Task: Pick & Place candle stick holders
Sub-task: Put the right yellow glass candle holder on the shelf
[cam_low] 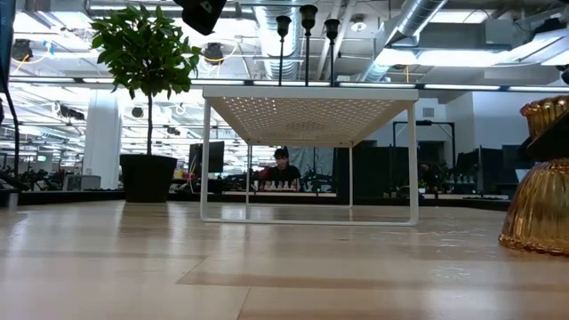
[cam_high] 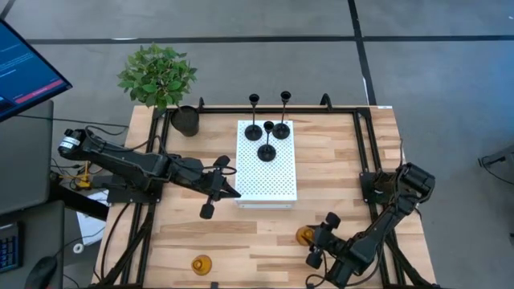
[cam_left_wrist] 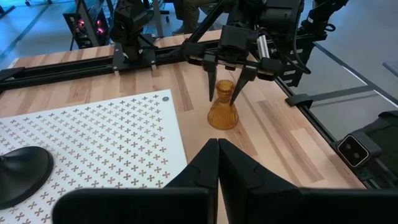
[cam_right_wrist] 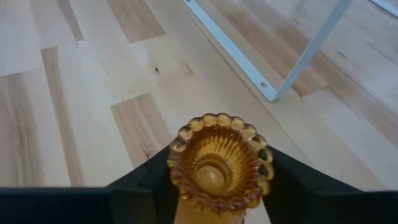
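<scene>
Three black candle stick holders (cam_high: 267, 138) stand on their disc bases on the white perforated platform (cam_high: 269, 181); their tops show in the low view (cam_low: 308, 18). One amber holder (cam_high: 304, 235) stands near the table's near edge, inside my right gripper (cam_high: 312, 238), and shows in the left wrist view (cam_left_wrist: 222, 111). A second amber holder (cam_high: 201, 263) stands on its base at the near left. My left gripper (cam_high: 235, 193) is shut and empty, above the table by the platform's left side. My right gripper has the amber holder's neck (cam_left_wrist: 223, 98), just under the scalloped rim (cam_right_wrist: 219, 163), between its two fingers (cam_left_wrist: 211, 84). The fingers slant down from the table's near right side. The holder stands upright with its base (cam_low: 538, 242) on the table.
A black plant pot (cam_high: 185, 120) with green leaves (cam_high: 157, 75) stands at the table's far left corner. The platform stands on thin white legs (cam_low: 205, 160). Black rails (cam_high: 273, 110) frame the table. A person (cam_low: 281, 165) sits far behind.
</scene>
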You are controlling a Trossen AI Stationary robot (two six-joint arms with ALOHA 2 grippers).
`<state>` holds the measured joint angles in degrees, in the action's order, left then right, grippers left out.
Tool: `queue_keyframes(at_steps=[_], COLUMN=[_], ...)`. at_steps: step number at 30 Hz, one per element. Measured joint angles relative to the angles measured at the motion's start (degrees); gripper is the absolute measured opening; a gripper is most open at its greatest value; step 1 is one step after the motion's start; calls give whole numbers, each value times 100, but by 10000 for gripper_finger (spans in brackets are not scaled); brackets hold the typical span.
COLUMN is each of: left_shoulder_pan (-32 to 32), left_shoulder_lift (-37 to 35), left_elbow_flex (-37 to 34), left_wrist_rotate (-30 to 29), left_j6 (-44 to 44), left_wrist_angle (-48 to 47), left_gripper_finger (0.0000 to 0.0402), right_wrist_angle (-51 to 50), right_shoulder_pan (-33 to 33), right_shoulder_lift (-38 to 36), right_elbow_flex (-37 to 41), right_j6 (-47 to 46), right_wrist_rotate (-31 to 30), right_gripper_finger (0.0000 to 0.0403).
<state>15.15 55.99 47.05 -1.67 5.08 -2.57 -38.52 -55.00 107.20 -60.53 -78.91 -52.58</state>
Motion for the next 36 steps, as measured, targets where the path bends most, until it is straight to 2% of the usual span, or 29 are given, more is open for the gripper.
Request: queue_keyframes(at_steps=[6,14,17,30,36], left_shoulder_pan=[-1,0,1,1,1], left_shoulder_lift=[0,0,0,0,0], left_elbow_flex=[-1,0,0,0,-2], left_wrist_rotate=[0,1,0,0,0], left_j6=[0,0,0,0,0], left_wrist_angle=[0,0,0,0,-2], left_gripper_finger=[7,7,7,7,7], right_wrist_angle=[23,-212,-506,-2407,-2899], right_shoulder_pan=[1,70,162,1050,1509], right_shoulder_lift=[0,0,0,-2,-3], right_elbow_flex=[-5,-369,-629,-2421,-3375], right_j6=[-2,0,161,1254,1952], right_wrist_rotate=[-2,43,39,20,-9], right_gripper_finger=[129,135,123,122,124])
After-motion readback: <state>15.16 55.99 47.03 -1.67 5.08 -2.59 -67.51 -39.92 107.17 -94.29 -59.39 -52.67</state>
